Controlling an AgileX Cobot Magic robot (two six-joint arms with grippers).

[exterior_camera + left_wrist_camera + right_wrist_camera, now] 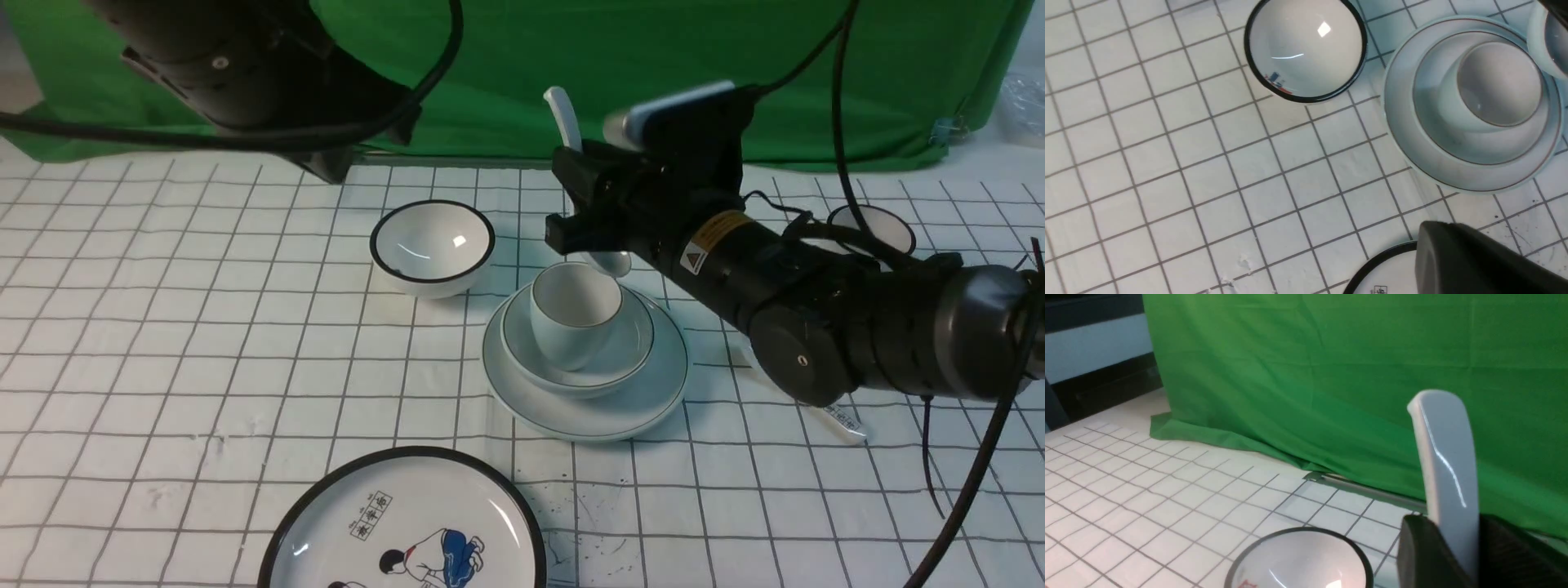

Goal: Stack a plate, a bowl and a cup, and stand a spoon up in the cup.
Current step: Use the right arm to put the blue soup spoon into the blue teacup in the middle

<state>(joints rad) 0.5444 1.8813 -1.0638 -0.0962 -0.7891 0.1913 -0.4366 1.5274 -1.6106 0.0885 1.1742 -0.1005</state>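
While gripping the spoon (563,114) upright in the right end effector (578,200), hovering with its scoop at the far rim of the cup (571,314), nested in the bowl (633,343) on the plate (604,408). The left end effector is closed and empty.

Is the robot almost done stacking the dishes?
Nearly. Done: the cup sits in the bowl, and the bowl sits on the plate. In hand: the right gripper holds the spoon upright, its scoop near the cup's rim, not inside. Left: lower the spoon into the cup and let go.
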